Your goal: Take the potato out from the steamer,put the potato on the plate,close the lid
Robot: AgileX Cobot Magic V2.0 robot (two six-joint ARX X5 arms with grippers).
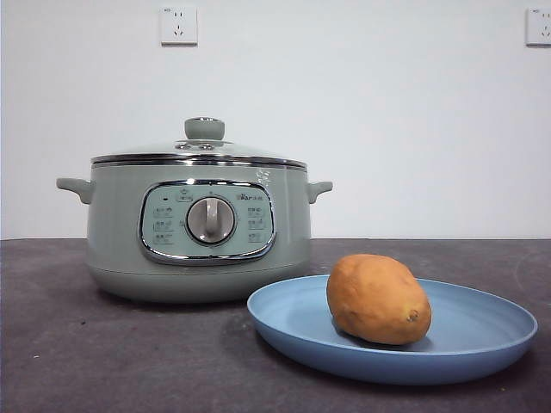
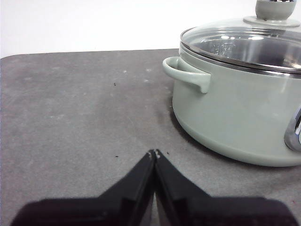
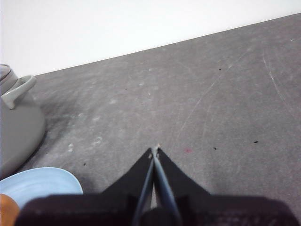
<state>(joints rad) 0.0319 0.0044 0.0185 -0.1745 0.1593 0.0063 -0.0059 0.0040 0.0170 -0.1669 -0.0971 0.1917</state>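
potato [image 1: 378, 298] firm, smooth, lies on plate [image 1: 482, 331] | lid [image 1: 200, 153] sits on steamer [image 1: 198, 232], liftable by knob | left gripper [image 2: 154, 153] and right gripper [image 3: 154, 149]: jaws together, holding nothing

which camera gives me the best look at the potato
The front view: the whole potato lies on the blue plate, unobstructed. The right wrist view catches only an orange sliver at the picture's corner, and the left wrist view does not show it.
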